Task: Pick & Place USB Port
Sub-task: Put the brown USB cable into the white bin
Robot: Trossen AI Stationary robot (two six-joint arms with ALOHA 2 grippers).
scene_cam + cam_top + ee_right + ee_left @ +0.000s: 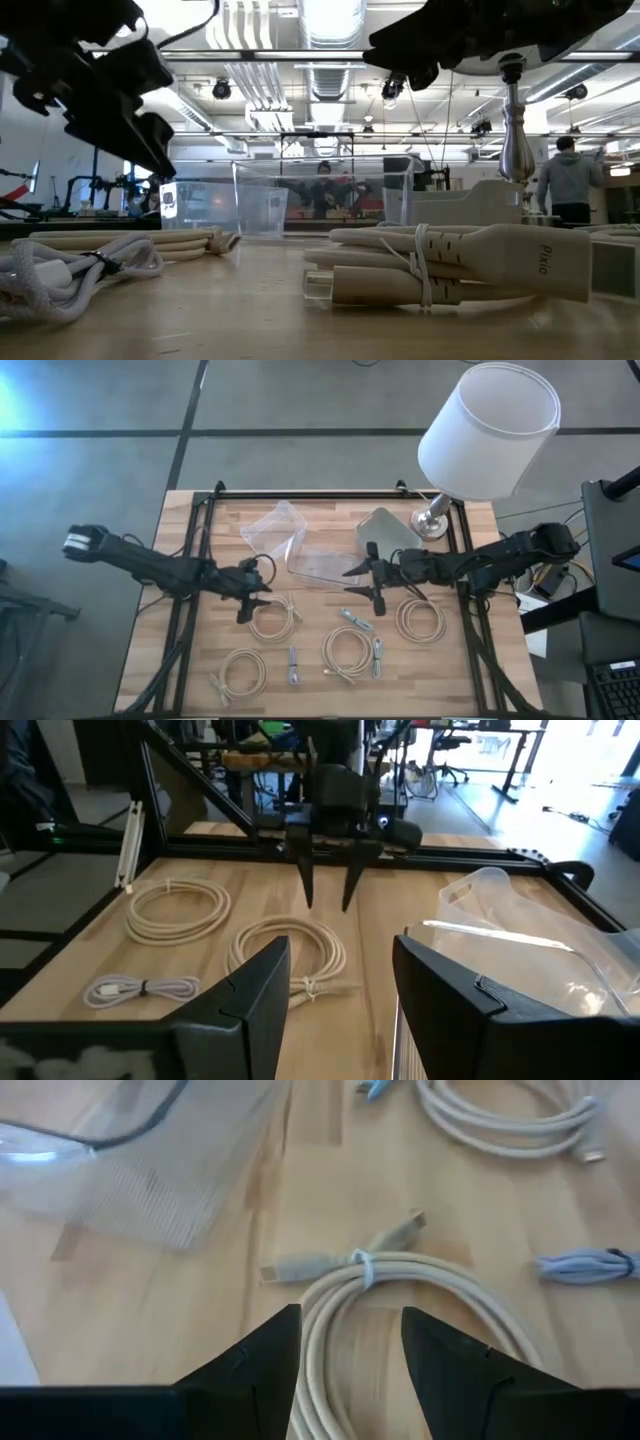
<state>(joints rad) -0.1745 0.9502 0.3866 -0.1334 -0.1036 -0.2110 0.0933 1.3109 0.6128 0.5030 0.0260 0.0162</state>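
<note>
Several beige USB cables lie coiled and tied on the wooden table. My left gripper [250, 600] is open and points down over the far-left part of one coil [272, 620]. In the left wrist view that coil [400, 1280] runs between the two fingers, and its plug ends [300, 1266] rest flat on the wood. Seen from the right wrist view, the left gripper [328, 900] stands just above the coil [290, 952] without touching it. My right gripper [362, 582] is open and hovers beside the clear plastic container [318, 565].
More cable coils [420, 620] [347, 652] [240, 670] and small tied bundles [293, 665] [377, 657] lie toward the near edge. A second clear tub [275, 525], a grey bin [385, 530] and a lamp [485, 430] stand at the far side. A black frame [300, 495] rims the table.
</note>
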